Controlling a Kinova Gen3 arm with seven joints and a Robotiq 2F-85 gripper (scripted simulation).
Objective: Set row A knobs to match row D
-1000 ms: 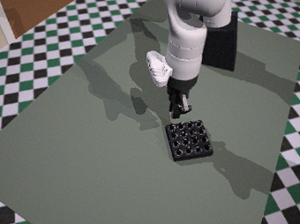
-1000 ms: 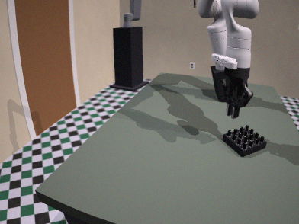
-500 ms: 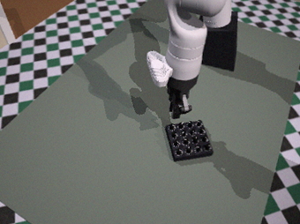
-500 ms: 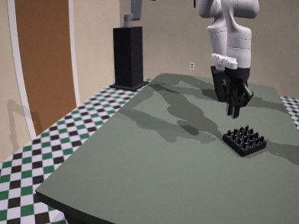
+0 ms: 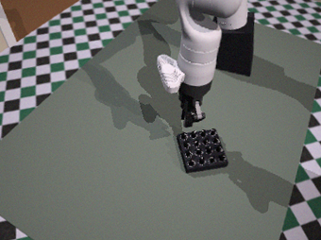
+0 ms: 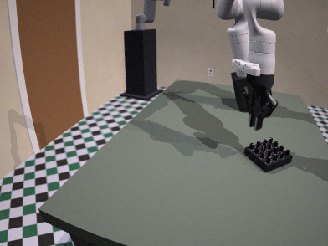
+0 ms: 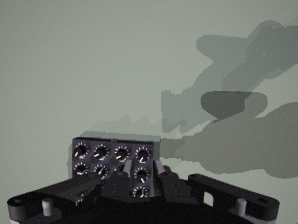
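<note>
The black knob box [image 5: 202,150] stands on its feet on the green table, right of the middle. It also shows in the exterior view [image 6: 268,155] and low in the wrist view [image 7: 116,165], where its near rows are hidden by my gripper's body. The knob lines are plain to see in the wrist view. My gripper [image 5: 190,121] hangs fingers down, a little above the table and just beyond the box's far left corner. It touches no knob. In the exterior view the gripper [image 6: 256,122] is behind the box, not over it. Its fingers stand a narrow gap apart with nothing between them.
The arm's black pedestal [image 5: 233,43] stands at the far edge of the table, behind the box. A second black pedestal [image 6: 140,63] stands on the checkered floor off the table's left side. The table's right edge lies not far beyond the box.
</note>
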